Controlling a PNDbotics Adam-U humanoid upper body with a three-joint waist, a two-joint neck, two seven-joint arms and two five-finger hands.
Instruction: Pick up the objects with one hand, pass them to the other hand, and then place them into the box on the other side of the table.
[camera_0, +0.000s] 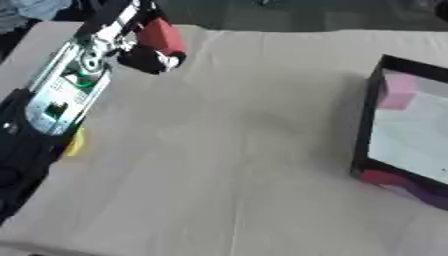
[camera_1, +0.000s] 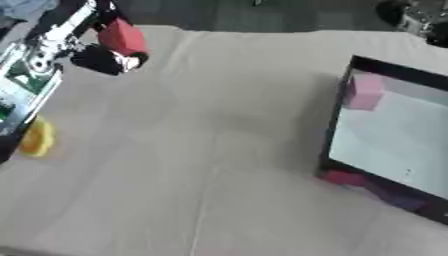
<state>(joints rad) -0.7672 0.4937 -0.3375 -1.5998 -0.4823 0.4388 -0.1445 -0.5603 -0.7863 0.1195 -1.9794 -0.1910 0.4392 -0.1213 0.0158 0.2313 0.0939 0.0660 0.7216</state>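
Red is what we see first: a red block (camera_0: 161, 35) clasped in our left hand (camera_0: 147, 56), fingers curled round it, above the table's (camera_0: 227, 150) far left corner. A yellow object (camera_1: 37, 138) lies by the left edge. Against the right edge sits a black-walled box (camera_0: 369, 115) holding a pink block (camera_1: 365, 92).

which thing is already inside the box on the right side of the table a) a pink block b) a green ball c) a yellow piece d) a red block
a: the pink block sits in the far left corner of the box, while the red block is in the left hand, its fingers curled round it, and the yellow piece lies on the table by the left arm.
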